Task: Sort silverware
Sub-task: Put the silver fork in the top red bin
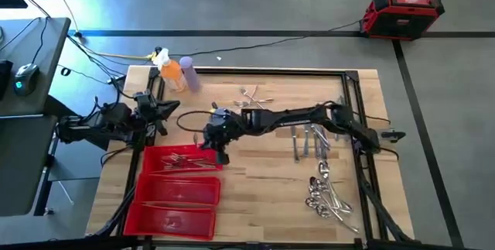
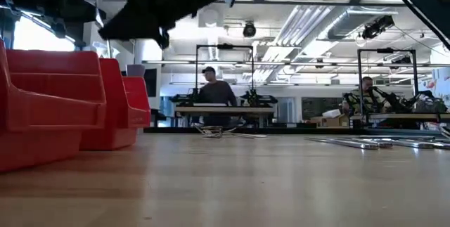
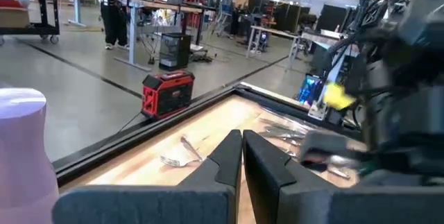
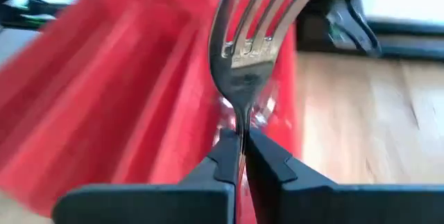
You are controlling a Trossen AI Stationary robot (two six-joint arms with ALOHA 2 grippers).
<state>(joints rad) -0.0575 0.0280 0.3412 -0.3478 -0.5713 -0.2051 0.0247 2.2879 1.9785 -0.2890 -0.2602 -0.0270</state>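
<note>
now right pincer (image 4: 239,148) clenched on fork (image 4: 244,57), handle pinched, tines pointing away, over far compartment of red tray (image 1: 203,194); left pincer (image 3: 241,156) closed, idle.

A slim, glossy silver-metal fork (image 4: 244,50), its polished neck stamped with small marks, is pinched between the matt black plastic-looking fingers of the right gripper (image 4: 241,148) over a smooth, bright red plastic tray (image 1: 179,190) with a faint sheen. The table (image 1: 263,184) is pale, smooth wood laid in narrow butcher-block strips, satin rather than shiny, and edged by a matt black metal frame (image 1: 255,70). On its right side lie more shiny silver-metal spoons (image 1: 319,194) and knives (image 1: 313,142), and at the far left stand an orange translucent plastic bottle (image 1: 172,72) and a matt pale-purple plastic bottle (image 1: 190,74).
</note>
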